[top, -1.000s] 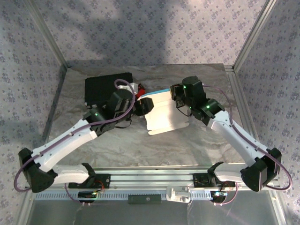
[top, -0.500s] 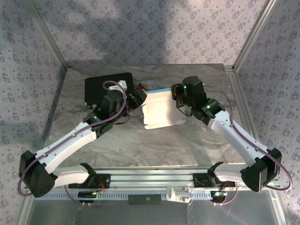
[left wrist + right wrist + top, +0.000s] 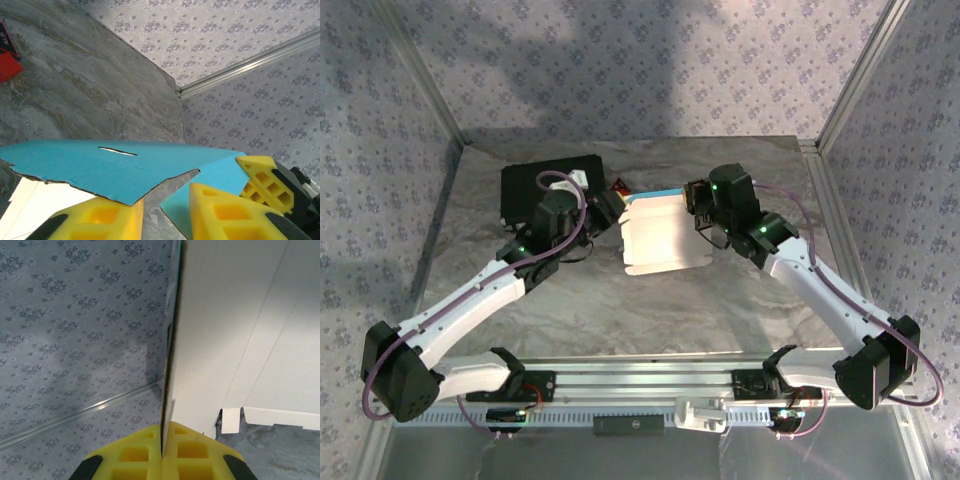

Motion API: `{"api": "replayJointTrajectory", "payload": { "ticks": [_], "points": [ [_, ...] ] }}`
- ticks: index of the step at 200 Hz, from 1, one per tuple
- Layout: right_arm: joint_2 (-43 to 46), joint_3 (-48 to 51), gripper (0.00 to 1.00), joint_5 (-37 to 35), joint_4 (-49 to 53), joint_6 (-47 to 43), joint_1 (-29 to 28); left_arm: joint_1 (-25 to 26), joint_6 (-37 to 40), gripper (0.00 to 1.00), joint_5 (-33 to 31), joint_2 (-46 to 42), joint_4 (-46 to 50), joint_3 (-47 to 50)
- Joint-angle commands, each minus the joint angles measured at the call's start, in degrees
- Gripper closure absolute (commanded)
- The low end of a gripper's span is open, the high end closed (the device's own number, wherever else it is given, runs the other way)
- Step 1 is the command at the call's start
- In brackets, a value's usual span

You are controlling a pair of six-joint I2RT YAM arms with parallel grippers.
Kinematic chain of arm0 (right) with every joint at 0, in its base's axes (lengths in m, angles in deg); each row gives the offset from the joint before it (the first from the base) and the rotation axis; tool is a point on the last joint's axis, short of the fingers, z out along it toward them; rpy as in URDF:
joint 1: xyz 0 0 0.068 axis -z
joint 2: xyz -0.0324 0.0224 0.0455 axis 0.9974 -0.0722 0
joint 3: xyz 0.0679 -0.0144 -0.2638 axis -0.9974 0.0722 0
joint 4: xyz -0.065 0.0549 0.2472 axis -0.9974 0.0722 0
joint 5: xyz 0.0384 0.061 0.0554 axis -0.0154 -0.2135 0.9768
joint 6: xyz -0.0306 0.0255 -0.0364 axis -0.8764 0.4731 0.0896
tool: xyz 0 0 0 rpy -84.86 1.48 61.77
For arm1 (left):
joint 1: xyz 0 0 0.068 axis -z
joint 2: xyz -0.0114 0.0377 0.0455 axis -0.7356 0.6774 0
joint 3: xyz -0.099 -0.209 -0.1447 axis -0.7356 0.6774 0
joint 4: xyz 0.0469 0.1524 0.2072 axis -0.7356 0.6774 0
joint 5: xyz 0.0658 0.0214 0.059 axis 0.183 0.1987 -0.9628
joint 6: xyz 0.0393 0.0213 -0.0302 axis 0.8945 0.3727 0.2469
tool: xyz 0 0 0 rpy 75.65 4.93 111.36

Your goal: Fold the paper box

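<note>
The right claw pinched the paper box tight. The left claw stood open, the box hiding one tip.

The near half of the worktop, between the two arms, lies bare and open to a reach. Farther back, the middle is taken by the paper box, lifted off the surface, with the left jaws at its left edge and the right jaws clamped on its right edge. A black box blocks the back left corner just behind the left arm, and a small red thing lies between it and the paper box. The back right corner is bare. Patterned walls close the back and both sides.
</note>
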State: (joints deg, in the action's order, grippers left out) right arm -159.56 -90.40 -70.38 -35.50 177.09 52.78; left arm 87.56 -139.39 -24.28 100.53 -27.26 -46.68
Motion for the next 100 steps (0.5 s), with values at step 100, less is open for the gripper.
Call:
{"api": "replayJointTrajectory", "payload": {
  "ticks": [100],
  "points": [
    [-2.26, 2.32, 1.0, 2.2, -2.77, 1.41, 0.3, 3.87, 13.82, 0.66, -1.31, 5.93, 9.26, -8.06]
  ]
}}
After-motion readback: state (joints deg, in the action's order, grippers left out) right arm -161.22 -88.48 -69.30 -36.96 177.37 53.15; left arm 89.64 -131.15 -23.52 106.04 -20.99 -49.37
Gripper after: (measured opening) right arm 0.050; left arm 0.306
